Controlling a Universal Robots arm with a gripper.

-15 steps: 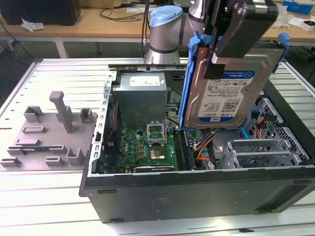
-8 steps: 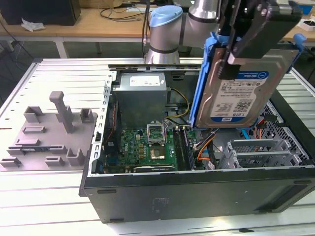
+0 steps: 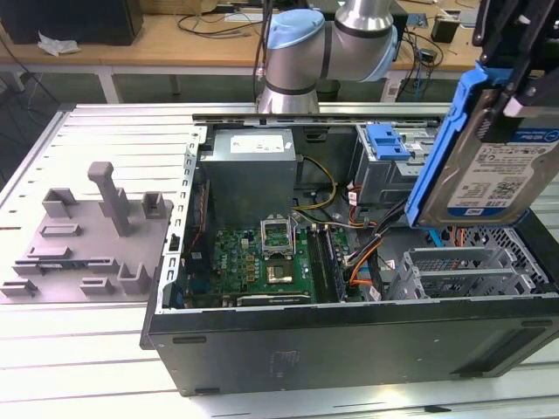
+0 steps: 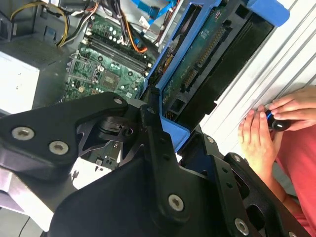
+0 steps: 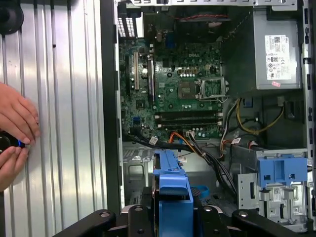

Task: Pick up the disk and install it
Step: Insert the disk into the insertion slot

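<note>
The disk (image 3: 498,170), a silver drive with a white-and-blue label in a blue carrier frame, hangs tilted above the open computer case (image 3: 349,336) at the exterior view's right. My gripper (image 3: 509,83) is shut on its upper end. The second wrist view shows the disk's green circuit-board underside (image 4: 207,54) held between the black fingers (image 4: 153,133). In the first wrist view the carrier's blue edge (image 5: 173,187) sticks out from my gripper (image 5: 173,217) over the case's drive area. A metal drive cage (image 3: 463,271) lies in the case below the disk.
A blue plastic bracket (image 3: 387,140) tops the metal drive cage at the case's back. Motherboard (image 3: 271,257), power supply (image 3: 253,166) and loose cables fill the case. A grey fixture (image 3: 87,236) stands at the exterior view's left. A person's hands (image 5: 15,131) rest on the ribbed table beside the case.
</note>
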